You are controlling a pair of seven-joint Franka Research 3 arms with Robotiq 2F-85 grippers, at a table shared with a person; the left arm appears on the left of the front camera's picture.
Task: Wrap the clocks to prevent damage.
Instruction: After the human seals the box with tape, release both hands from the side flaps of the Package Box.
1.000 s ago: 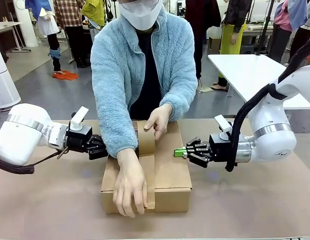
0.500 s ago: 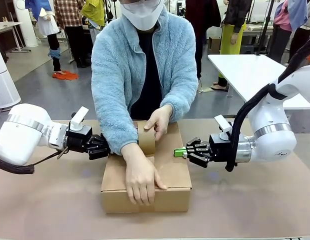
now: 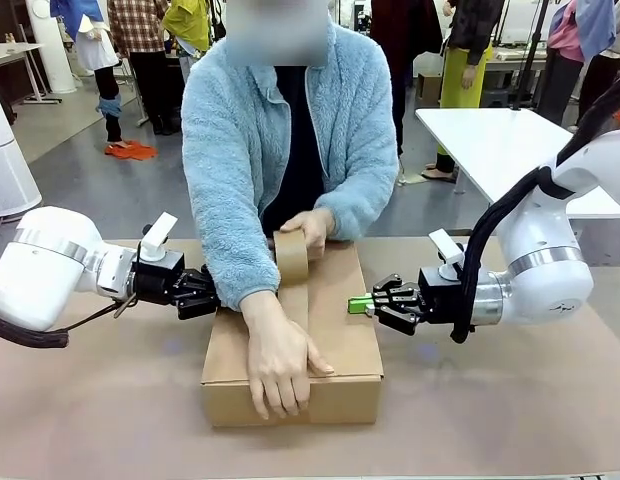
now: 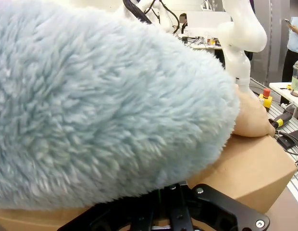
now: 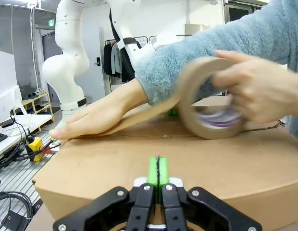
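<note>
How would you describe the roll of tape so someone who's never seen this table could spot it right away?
Start at the cardboard box in the middle of the table, between the two robot arms. At the box's far edge, the person's hand grips a roll of brown packing tape standing on edge. It is the one round thing there, with a strip of tape running from it along the box top.

I can read no print, label or number anywhere: the lettering I see is too blurred.

Grey floor (image 3: 140,190), white table (image 3: 500,145) far right, orange cloth (image 3: 130,150) on floor, ppl standing behind.
</note>
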